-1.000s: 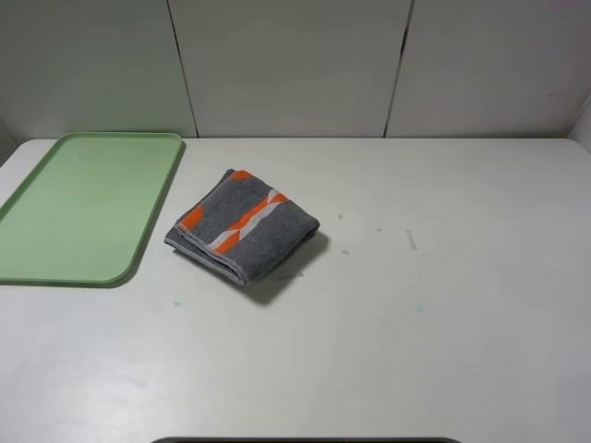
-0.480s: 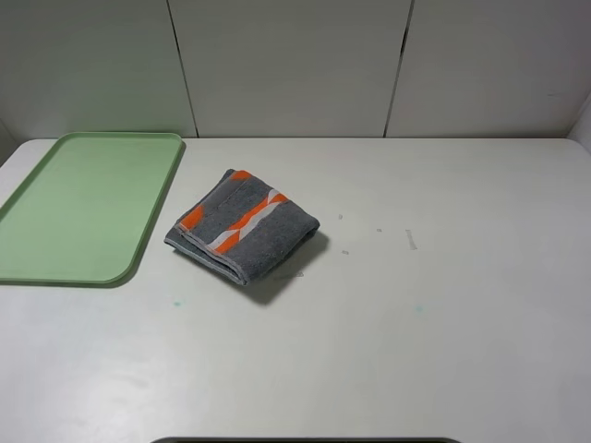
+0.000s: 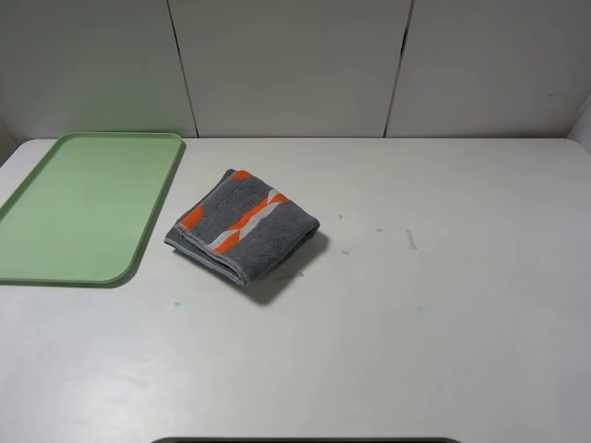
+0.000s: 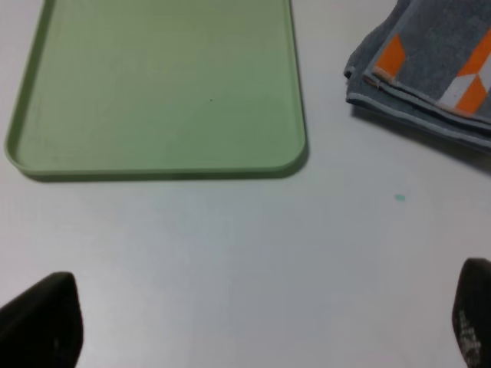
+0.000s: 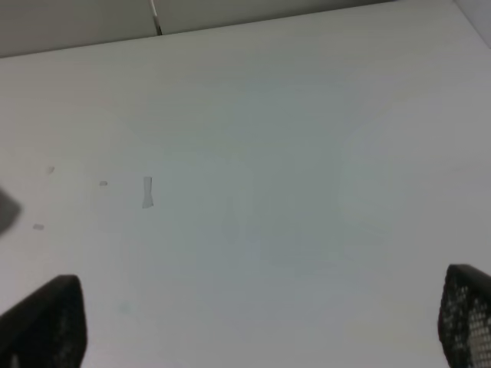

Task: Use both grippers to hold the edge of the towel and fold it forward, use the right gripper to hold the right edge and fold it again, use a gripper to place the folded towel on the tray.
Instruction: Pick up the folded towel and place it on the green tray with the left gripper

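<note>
The grey towel (image 3: 245,224) with orange and white stripes lies folded into a small thick rectangle on the white table, just right of the green tray (image 3: 83,208). The tray has nothing on it. Neither gripper shows in the exterior high view. In the left wrist view, my left gripper (image 4: 257,330) is open and empty above bare table, apart from the tray (image 4: 161,84) and the towel's corner (image 4: 437,69). In the right wrist view, my right gripper (image 5: 257,322) is open and empty over bare table, away from the towel.
The white table (image 3: 443,305) runs back to a panelled wall (image 3: 295,65). A few small marks (image 3: 411,240) dot the table right of the towel. A dark edge (image 3: 305,440) shows at the front of the exterior view.
</note>
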Controlling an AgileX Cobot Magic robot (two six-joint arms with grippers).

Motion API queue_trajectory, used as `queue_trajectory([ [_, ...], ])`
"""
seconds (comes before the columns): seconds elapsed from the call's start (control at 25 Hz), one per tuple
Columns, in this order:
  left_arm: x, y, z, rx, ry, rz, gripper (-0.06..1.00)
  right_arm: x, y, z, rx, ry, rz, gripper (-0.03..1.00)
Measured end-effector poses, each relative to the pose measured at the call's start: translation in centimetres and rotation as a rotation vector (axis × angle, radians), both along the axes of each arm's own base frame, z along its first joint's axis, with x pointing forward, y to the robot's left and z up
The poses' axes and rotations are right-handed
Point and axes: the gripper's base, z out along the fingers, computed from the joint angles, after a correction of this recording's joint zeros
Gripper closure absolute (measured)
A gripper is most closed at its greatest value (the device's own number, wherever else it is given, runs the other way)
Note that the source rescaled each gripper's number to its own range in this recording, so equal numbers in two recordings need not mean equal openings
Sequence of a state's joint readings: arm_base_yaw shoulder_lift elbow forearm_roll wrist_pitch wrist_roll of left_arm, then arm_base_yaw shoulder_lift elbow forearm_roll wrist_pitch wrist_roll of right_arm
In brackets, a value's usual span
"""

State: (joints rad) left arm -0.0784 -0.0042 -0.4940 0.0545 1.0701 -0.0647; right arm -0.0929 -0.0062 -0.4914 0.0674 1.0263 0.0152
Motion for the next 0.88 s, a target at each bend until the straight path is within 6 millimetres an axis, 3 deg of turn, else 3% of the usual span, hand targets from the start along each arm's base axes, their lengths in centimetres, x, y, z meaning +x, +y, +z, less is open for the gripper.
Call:
queue_trajectory([
  [0.2, 1.4, -0.4, 1.5, -0.018, 0.087, -0.016, -0.03, 0.0, 0.0, 0.0, 0.000, 0.000, 0.000, -0.03],
  [0.36, 4.1, -0.7, 3.4, 0.012, 0.188, -0.056, -0.05, 0.0, 0.0, 0.0, 0.001, 0.000, 0.001, -0.03],
  [0.64, 10.6, -1.7, 4.9, 0.038, 0.288, -0.156, -0.06, 0.0, 0.0, 0.0, 0.002, 0.000, 0.001, -0.03],
  [0.88, 16.7, -2.8, 4.5, 0.018, 0.388, -0.225, -0.06, 0.0, 0.0, 0.0, 0.002, 0.000, 0.001, -0.03],
])
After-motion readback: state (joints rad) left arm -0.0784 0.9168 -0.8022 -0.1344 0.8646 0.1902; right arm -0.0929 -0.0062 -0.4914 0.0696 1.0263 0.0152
